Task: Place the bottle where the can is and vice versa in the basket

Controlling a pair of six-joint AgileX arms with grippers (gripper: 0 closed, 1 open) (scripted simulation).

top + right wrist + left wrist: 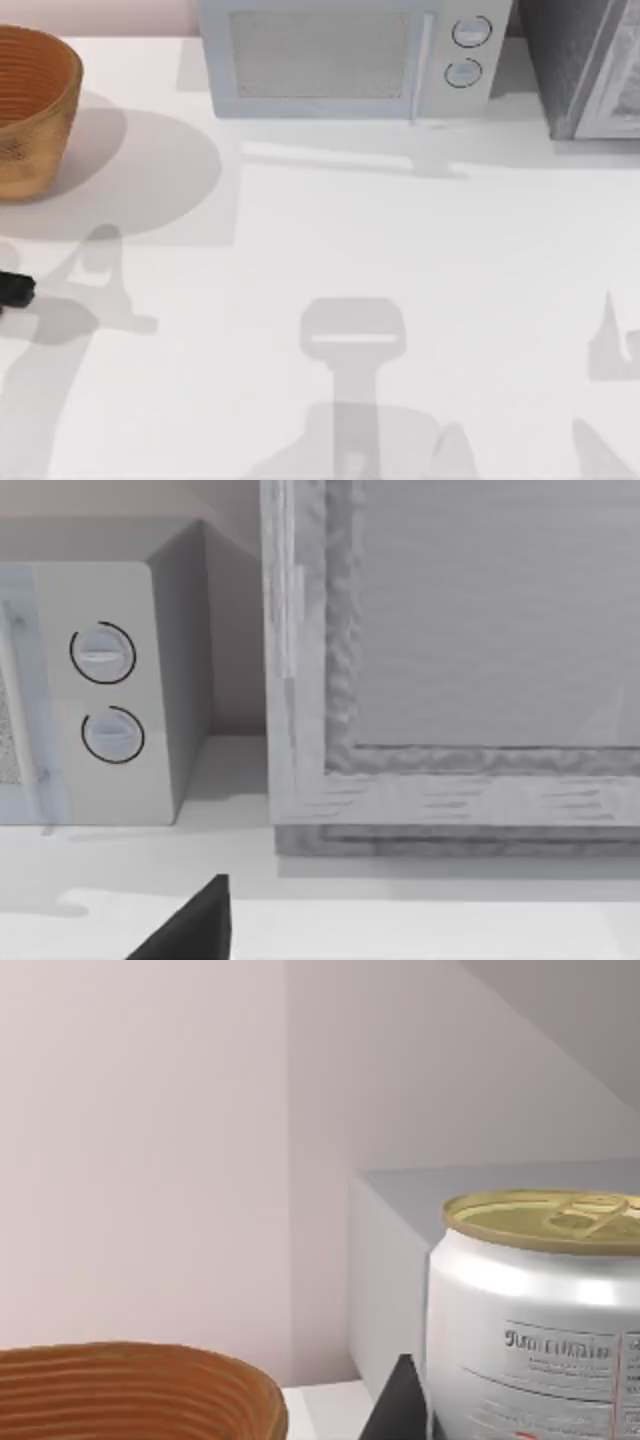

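Observation:
The can (540, 1330), silver-white with a tan-gold top, stands upright and very close in the left wrist view. My left gripper (14, 290), at the table's left edge, is shut on it, and one black fingertip (400, 1405) presses its side. The woven golden-brown basket (35, 110) stands at the far left corner, and its rim (130, 1385) lies below and beside the can. The bottle is out of view. My right arm is parked at the right, its gripper open, with one fingertip (205, 920) over bare table.
A grey microwave (350, 55) stands at the back centre, its side (385, 1280) behind the can. A grey cabinet (590, 65) fills the back right corner, close in front of the right wrist (450, 660). Arm shadows fall across the white table (400, 250).

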